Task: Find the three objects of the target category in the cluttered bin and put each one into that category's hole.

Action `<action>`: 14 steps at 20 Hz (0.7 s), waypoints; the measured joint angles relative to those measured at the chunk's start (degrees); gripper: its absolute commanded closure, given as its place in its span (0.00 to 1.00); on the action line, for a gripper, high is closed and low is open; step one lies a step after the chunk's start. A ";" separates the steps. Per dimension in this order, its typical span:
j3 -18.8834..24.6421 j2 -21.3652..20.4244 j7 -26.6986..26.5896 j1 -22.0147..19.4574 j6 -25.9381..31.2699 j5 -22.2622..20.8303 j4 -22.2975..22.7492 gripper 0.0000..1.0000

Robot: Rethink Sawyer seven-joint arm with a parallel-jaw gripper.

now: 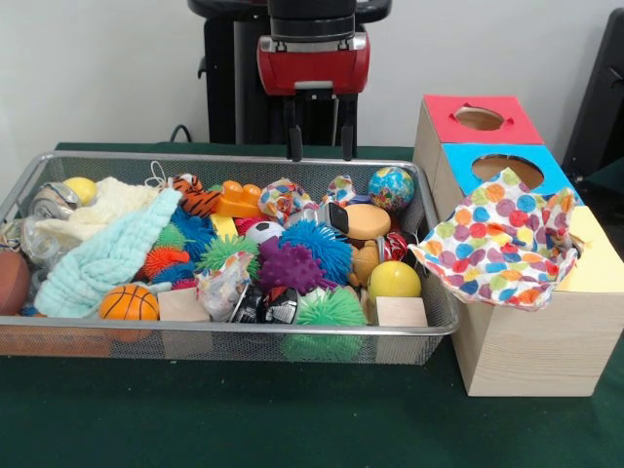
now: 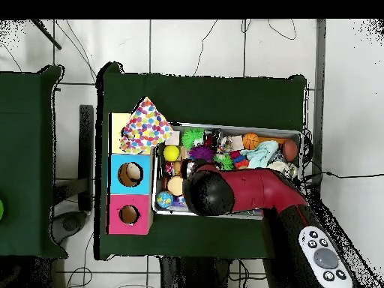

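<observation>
The wire-mesh bin [image 1: 434, 302] [image 2: 240, 127] is packed with toys. One dotted white cloth [image 1: 502, 239] [image 2: 145, 126] lies draped over the yellow-topped box [image 1: 595, 263] [image 2: 116, 139]. It hides that box's hole and hangs over the bin's right rim. Two small bunches of dotted fabric [image 1: 283, 198] [image 1: 341, 187] show at the back of the bin. My gripper [image 1: 320, 146] hangs open and empty above the bin's back rim, near these bunches. In the overhead view the arm's head [image 2: 204, 192] hides the gripper.
A mint-green towel [image 1: 107, 258] and a cream knitted cloth [image 1: 102, 210] lie at the bin's left. Spiky balls [image 1: 317, 244], a basketball [image 1: 129, 302], a yellow ball [image 1: 394, 280] and wooden blocks [image 1: 401, 312] fill the rest. The blue-topped box [image 1: 458, 156] and red-topped box [image 1: 444, 107] stand behind the yellow one.
</observation>
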 measured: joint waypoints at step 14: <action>-0.01 1.98 0.00 -2.26 0.00 -1.32 0.06 0.00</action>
